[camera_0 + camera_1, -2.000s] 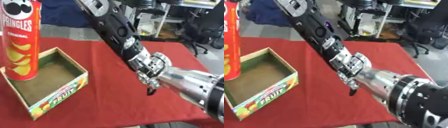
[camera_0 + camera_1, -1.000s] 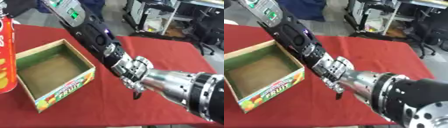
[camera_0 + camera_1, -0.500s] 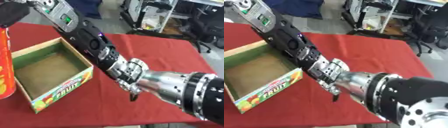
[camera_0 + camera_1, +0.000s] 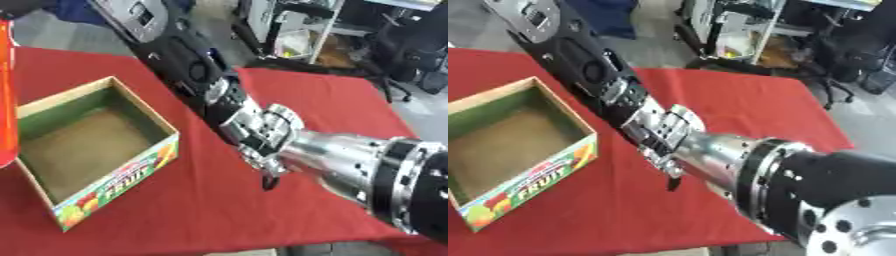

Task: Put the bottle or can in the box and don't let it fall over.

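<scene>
With the can (image 4: 5, 95) at the view's left edge beside the open box (image 4: 131, 102), not visibly inside, and the right hand (image 4: 262, 132) holding it, keep it upright over the floor.

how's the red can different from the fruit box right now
The can is red-orange and tall, cut off at the view's left edge; the box is low, open-topped cardboard, in full view, with a printed fruit side. The can rises well above the box's rim. The box is on the red tablecloth; the can is held in the air.
</scene>
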You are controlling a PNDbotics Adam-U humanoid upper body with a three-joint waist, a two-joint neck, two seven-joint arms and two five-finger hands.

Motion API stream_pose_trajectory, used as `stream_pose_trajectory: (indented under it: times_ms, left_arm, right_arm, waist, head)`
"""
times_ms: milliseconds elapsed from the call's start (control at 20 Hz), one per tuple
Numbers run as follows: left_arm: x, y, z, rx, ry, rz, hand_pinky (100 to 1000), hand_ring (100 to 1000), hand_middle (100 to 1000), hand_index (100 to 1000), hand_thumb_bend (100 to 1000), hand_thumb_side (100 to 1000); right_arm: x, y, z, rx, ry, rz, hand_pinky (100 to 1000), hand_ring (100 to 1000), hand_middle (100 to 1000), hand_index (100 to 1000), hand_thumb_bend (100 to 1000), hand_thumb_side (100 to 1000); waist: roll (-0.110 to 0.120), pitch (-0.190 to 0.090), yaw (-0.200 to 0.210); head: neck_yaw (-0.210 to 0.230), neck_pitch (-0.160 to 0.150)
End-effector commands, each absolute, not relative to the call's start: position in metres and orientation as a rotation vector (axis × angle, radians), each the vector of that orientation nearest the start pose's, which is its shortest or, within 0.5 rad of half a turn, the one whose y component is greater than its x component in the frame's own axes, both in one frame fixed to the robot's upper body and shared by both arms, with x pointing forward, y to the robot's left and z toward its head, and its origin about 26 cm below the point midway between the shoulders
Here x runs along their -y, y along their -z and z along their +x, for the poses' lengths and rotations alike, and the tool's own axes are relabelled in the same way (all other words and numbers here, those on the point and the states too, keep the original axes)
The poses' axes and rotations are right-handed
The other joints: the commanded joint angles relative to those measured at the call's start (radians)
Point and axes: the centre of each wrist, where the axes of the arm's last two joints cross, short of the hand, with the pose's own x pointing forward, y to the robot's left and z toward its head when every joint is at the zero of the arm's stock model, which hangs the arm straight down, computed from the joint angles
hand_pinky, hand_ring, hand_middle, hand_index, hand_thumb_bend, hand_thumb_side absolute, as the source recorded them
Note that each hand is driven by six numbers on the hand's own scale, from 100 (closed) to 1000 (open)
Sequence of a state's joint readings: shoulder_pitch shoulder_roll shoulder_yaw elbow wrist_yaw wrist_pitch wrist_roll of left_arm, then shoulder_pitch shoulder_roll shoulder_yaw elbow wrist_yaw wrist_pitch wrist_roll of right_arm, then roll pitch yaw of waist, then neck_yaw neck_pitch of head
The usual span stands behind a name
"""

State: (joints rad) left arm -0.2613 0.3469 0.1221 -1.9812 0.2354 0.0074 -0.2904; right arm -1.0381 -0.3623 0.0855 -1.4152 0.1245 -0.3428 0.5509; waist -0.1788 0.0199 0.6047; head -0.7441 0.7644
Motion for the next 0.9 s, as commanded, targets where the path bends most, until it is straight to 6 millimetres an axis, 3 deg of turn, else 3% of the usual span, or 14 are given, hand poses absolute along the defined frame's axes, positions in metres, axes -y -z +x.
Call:
stream_pose_trajectory:
  times_ms: [50, 900]
  left_arm:
    - [-0.303, -0.207, 0.293, 2.222, 0.521, -0.075, 451, 876, 661, 664, 100, 633]
    - [-0.304, -0.205, 0.292, 2.239, 0.550, -0.038, 452, 876, 661, 664, 100, 629]
  right_arm:
    - [0.213, -0.357, 0.409, -2.992, 1.696, 0.213, 211, 100, 100, 133, 100, 100]
    - [0.245, -0.328, 0.407, -2.812, 1.856, 0.605, 214, 100, 100, 129, 100, 100]
  waist:
    - [0.021, -0.001, -0.008]
    - [0.017, 0.048, -0.018]
  head:
    - [-0.001, 0.006]
    - [0.000, 0.006]
